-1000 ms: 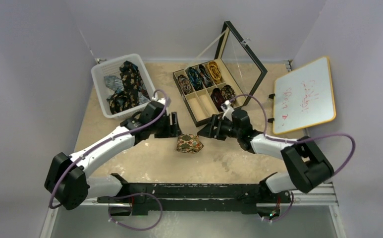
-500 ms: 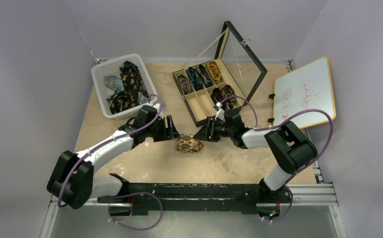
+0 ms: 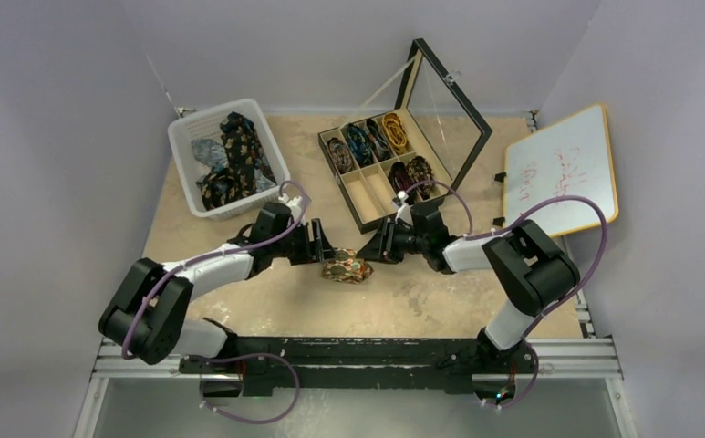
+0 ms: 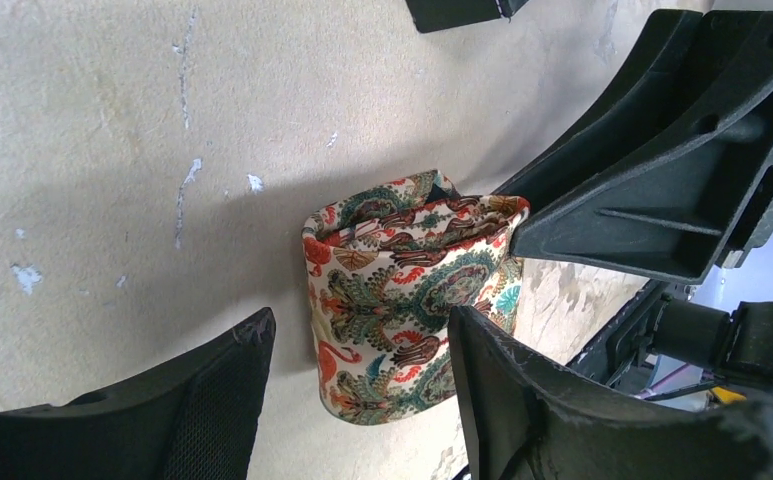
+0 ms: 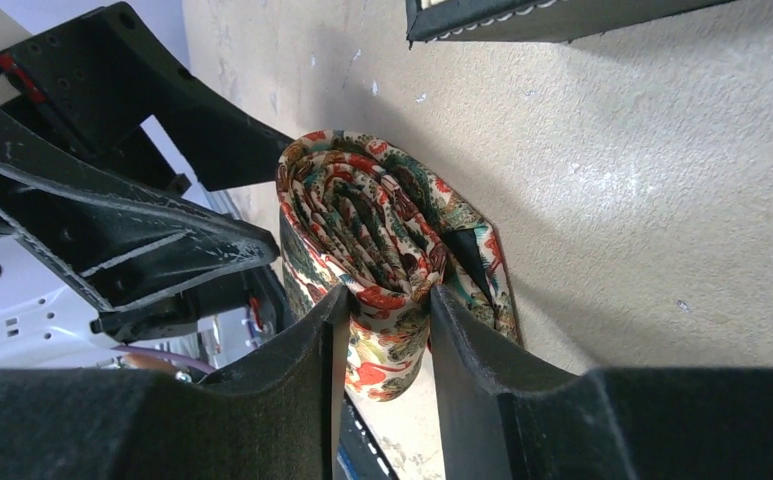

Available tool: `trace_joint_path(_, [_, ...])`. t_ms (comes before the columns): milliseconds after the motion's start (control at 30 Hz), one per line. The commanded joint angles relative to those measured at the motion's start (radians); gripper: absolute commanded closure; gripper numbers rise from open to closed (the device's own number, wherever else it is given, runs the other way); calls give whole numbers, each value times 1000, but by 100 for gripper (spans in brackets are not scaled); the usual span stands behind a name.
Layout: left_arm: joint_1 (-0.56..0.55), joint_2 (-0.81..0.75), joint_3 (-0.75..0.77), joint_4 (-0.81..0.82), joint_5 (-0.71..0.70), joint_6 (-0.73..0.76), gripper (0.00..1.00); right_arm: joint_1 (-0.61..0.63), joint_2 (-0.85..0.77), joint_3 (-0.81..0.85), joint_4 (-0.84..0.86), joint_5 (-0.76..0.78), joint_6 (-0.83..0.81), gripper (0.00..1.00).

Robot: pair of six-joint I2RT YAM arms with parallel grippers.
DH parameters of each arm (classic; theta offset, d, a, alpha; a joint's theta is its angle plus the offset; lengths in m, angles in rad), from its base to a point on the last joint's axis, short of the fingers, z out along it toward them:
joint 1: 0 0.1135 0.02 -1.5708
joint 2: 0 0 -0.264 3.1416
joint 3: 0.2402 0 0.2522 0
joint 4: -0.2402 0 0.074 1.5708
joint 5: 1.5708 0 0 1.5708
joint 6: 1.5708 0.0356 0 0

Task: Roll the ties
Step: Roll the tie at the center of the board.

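A coiled tie in cream, orange and teal paisley lies on the tan table between my two grippers. In the right wrist view the right gripper is shut on the coil's end, its fingers pressing into the tie. The left gripper stands open at the coil's left. In the left wrist view the tie sits between the left gripper's spread jaws. The right-hand finger is close against the cloth and the left-hand one stands apart.
A white basket of loose ties stands at the back left. A black compartment box with several coiled ties and a raised glass lid is behind the grippers. A whiteboard leans at the right.
The right gripper has reached the coil and closed its jaws on it. The left gripper has moved down to the coil, staying open.
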Motion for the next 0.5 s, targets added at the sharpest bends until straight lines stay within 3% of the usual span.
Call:
trace_joint_path(0, [10, 24, -18, 132, 51, -17, 38, 10, -18, 4, 3, -18, 60, 63])
trace_joint_path(233, [10, 43, -25, 132, 65, -9, 38, 18, -35, -69, 69, -29, 157, 65])
trace_joint_path(467, [11, 49, -39, 147, 98, -16, 39, 23, -4, -84, 45, -1, 121, 63])
